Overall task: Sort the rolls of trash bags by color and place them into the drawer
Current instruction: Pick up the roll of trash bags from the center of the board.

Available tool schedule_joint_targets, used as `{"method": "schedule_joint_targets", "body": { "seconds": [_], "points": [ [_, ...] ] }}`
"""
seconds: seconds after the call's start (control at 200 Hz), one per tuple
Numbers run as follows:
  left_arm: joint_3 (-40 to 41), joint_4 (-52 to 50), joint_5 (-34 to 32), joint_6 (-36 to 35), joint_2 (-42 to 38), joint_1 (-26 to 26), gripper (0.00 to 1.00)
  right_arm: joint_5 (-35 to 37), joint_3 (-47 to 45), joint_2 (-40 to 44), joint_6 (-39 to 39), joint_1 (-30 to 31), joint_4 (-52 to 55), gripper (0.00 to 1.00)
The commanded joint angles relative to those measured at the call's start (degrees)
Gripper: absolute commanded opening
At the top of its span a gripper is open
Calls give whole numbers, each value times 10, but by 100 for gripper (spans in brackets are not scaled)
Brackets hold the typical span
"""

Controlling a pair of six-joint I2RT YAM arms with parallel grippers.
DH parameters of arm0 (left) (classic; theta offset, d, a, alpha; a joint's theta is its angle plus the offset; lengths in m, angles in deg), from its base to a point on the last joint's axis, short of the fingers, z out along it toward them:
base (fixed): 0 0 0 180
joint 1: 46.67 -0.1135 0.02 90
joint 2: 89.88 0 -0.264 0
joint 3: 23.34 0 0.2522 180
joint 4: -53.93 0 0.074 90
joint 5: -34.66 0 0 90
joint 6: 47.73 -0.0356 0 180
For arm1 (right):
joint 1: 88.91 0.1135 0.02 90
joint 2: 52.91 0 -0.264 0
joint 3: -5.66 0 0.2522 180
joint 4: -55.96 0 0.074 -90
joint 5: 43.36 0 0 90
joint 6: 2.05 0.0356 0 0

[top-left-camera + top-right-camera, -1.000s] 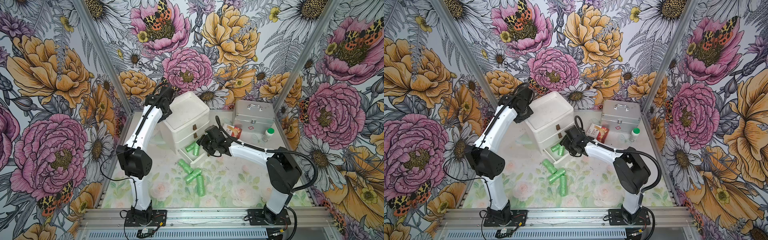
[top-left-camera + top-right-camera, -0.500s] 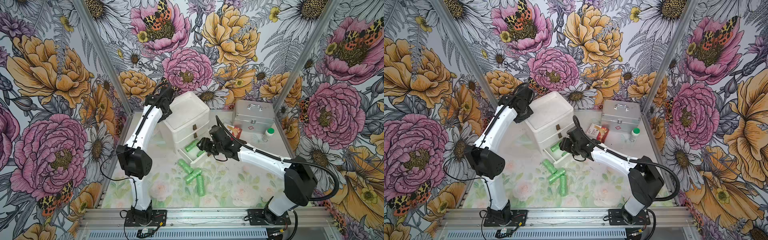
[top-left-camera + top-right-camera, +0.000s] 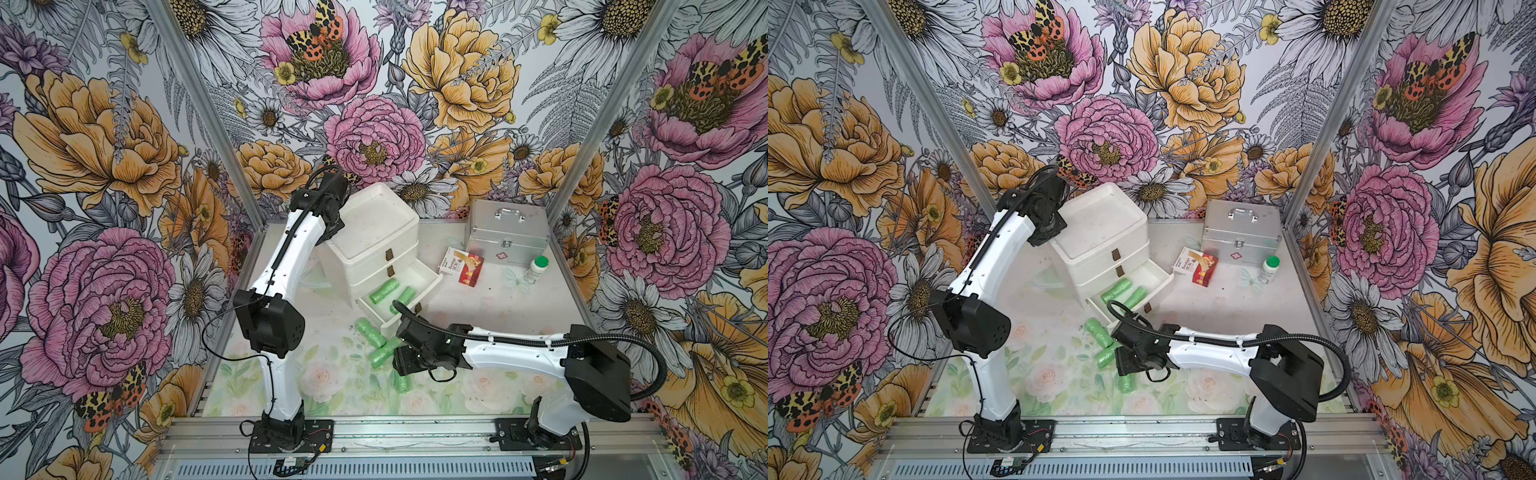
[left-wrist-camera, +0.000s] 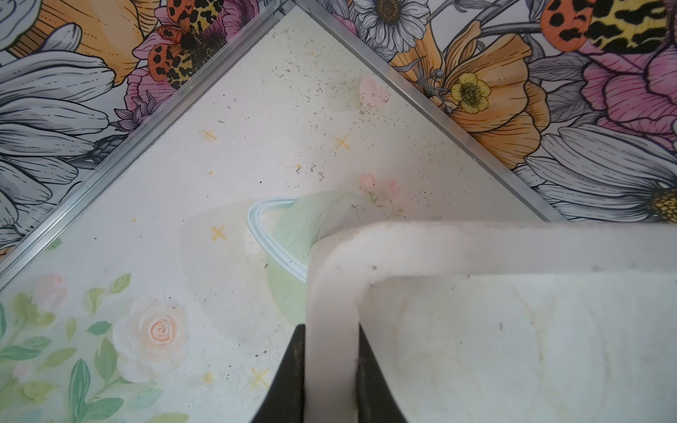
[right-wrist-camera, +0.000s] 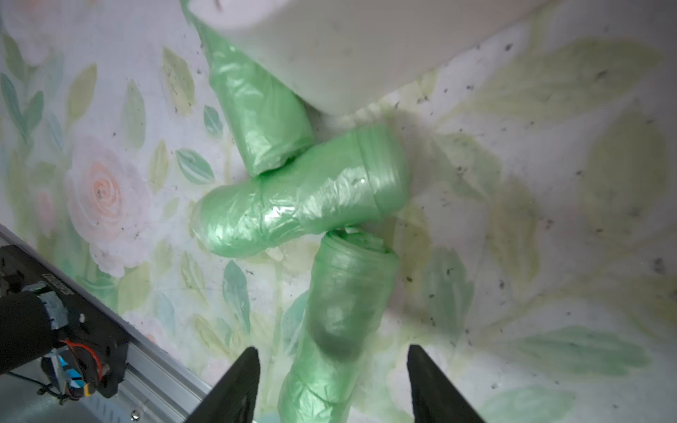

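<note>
**Green rolls part-stowed; three left on the bench**

The bottom drawer (image 3: pixel 390 325) of the white drawer unit (image 3: pixel 365 259) stands pulled out. At least two green rolls (image 3: pixel 384 290) lie inside it, though a cable hides part of the interior. Three more green rolls (image 3: pixel 384 353) lie on the bench (image 3: pixel 498 307) just in front of the drawer, touching one another in a loose chain. The far roll (image 5: pixel 256 106) has one end hidden by the drawer's corner, then come the middle roll (image 5: pixel 304 197) and the near roll (image 5: pixel 340 311). No yellow or lilac roll shows in any view. The two upper drawers are shut, so their contents cannot be told.

The right tool (image 5: pixel 331 349) is spread wide and empty, its fingers either side of the near roll without touching it. The left tool (image 4: pixel 328 329) is clamped on the unit's top rim, apparently to steady it.

Assessment: the visible green batch is under halfway stowed. Three placements appear outstanding, with the near roll the likely next pick.
</note>
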Motion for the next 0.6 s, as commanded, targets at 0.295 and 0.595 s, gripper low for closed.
{"method": "schedule_joint_targets", "body": {
  "seconds": [0.295, 0.595],
  "points": [
    [35, -61, 109, 18, 40, 22, 0, 24, 32, -68, -12, 13, 2, 56],
    [39, -62, 110, 18, 39, 20, 0, 22, 38, -50, -13, 12, 15, 21]
  ]
}}
